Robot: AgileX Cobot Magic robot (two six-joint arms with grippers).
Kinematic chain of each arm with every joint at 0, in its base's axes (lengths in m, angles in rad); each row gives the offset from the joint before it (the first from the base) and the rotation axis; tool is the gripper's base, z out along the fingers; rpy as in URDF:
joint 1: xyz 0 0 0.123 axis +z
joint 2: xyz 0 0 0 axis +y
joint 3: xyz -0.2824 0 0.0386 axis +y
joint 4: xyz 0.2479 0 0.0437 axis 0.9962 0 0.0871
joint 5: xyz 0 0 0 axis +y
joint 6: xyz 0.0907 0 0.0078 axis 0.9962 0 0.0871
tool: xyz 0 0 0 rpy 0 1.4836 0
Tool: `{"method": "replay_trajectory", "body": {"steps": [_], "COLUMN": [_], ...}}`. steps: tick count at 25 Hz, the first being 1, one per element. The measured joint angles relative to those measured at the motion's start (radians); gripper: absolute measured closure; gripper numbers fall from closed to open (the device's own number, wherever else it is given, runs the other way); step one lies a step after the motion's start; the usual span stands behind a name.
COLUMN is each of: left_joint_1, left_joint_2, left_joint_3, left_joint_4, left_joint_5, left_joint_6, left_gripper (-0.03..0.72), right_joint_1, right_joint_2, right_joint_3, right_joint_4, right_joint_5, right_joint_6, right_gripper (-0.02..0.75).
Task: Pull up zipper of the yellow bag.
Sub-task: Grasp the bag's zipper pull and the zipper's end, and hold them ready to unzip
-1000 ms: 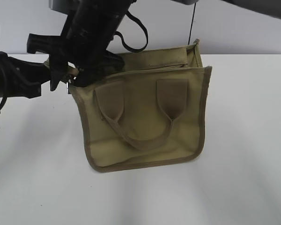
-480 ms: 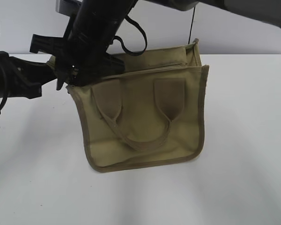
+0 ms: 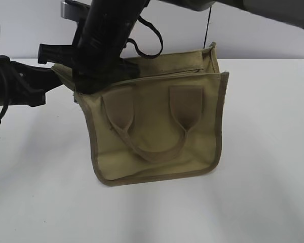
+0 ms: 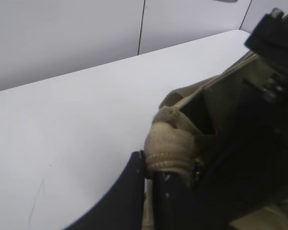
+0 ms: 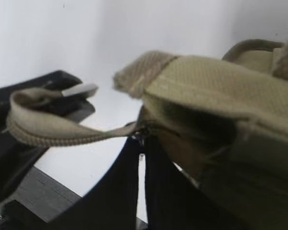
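Note:
The yellow bag (image 3: 157, 136) stands on the white table, handle side facing the exterior camera. Its zipper (image 3: 167, 71) runs along the top panel. My left gripper (image 3: 58, 76) comes in from the left and is shut on the fabric tab at the bag's top left corner (image 4: 170, 141). My right gripper (image 3: 83, 83) reaches across from above to that same corner. In the right wrist view its jaws (image 5: 141, 143) are almost closed on a small silver pull (image 5: 141, 156) under the bag's end (image 5: 216, 91). In the exterior view the pull is hidden by the arm.
The white table (image 3: 263, 152) extends all round the bag, with a pale wall behind. A black looped cable (image 3: 149, 38) hangs off the right arm above the bag. A thin dark cable (image 3: 207, 25) runs down behind the bag's right corner.
The bag's left corner shifted slightly left, then back. The right gripper edged a little right at that corner. The silver pull that showed below the right gripper is now hidden.

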Motion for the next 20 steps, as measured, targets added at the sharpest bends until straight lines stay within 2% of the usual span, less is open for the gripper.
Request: {"method": "replay_trajectory", "body": {"steps": [2,11,20], "left_joint_1": [0.000,0.000,0.000], "left_joint_2": [0.000,0.000,0.000], "left_joint_3": [-0.001,-0.001,-0.001], "left_joint_4": [0.000,0.001,0.015], "left_joint_5": [0.001,0.000,0.026], "left_joint_6": [0.000,0.000,0.000], "left_gripper": [0.686,0.686,0.686], "right_joint_1": [0.000,-0.022,-0.064], "right_joint_2": [-0.018,-0.120,-0.123], "right_joint_3": [0.000,0.000,0.000], "right_joint_4": [-0.008,-0.016,0.062], "right_joint_5": [0.028,0.098,0.125], "right_joint_6": [-0.030,-0.097,-0.179], "right_gripper": [0.745,0.751,0.751]}}
